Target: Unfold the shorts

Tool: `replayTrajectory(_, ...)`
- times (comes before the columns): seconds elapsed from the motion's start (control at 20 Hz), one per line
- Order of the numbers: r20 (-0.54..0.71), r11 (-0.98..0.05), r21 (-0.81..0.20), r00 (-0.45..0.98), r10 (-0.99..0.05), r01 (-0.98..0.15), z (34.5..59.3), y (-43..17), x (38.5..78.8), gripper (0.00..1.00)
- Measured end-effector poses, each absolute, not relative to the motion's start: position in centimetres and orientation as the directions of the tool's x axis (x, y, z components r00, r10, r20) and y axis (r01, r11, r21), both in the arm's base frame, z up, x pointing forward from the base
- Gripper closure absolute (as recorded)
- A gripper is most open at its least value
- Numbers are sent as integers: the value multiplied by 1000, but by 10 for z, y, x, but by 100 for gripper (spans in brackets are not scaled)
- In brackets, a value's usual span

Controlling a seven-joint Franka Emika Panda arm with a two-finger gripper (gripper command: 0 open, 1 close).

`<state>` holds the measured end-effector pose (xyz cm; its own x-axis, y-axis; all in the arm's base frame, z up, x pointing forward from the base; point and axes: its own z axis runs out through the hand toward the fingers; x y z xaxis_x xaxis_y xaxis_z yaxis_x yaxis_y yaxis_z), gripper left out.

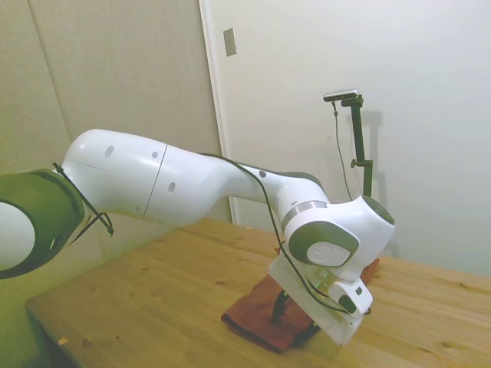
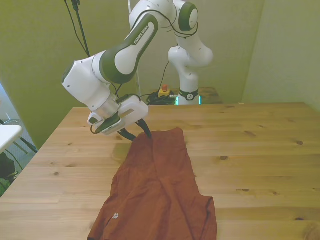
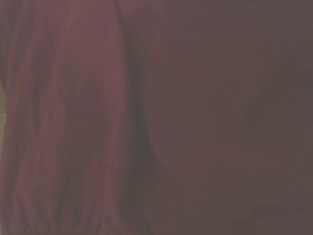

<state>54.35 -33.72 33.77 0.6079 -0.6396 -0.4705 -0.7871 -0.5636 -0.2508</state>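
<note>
One pair of shorts (image 2: 160, 190) lies on one wooden table (image 2: 260, 165), with one white arm (image 2: 120, 55) and one gripper (image 2: 137, 134) over it. In the front view the rust-red cloth begins at the table's near edge, where it is widest, and runs away toward the far side in a long narrowing strip. A small pale logo (image 2: 115, 216) shows on the near corner at the front view's left. Creases run lengthwise up the middle, and the far end is bunched into a raised fold.

At that far end the gripper comes down onto the cloth's corner on the front view's left. Its dark fingers (image 2: 146, 130) are spread apart, one touching the raised edge of the fabric and the other out over bare wood beside it; nothing is pinched between them. The hand is tilted, slanting down toward the cloth from the front view's left, and the arm rises behind it in a high arch back to its base beyond the far edge.

The side view adds the height: the wrist (image 1: 337, 245) hangs low over the shorts (image 1: 257, 314), fingers (image 1: 280, 307) reaching down into the heap, and the cloth looks short and thick from there. The wrist view shows only blurred dark red fabric (image 3: 195, 122) with one soft fold (image 3: 129, 98) running across it.
</note>
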Motion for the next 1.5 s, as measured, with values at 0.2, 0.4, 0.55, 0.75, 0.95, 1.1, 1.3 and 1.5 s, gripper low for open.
replayTrajectory(0.2,-461,-564,-250,609,-646,-787,337,-339,544,100)
replayTrajectory(0.4,-458,-563,-250,608,-648,-788,339,-339,544,100)
replayTrajectory(0.55,-455,-560,-251,607,-651,-789,341,-341,543,100)
replayTrajectory(0.75,-452,-561,-254,609,-652,-788,343,-341,543,100)
replayTrajectory(0.95,-434,-577,-272,633,-641,-770,357,-330,550,100)
replayTrajectory(1.1,-403,-614,-296,679,-614,-732,382,-302,565,100)
replayTrajectory(1.3,-369,-663,-318,733,-572,-677,416,-251,584,100)
replayTrajectory(1.5,-354,-695,-322,763,-541,-643,428,-218,595,100)
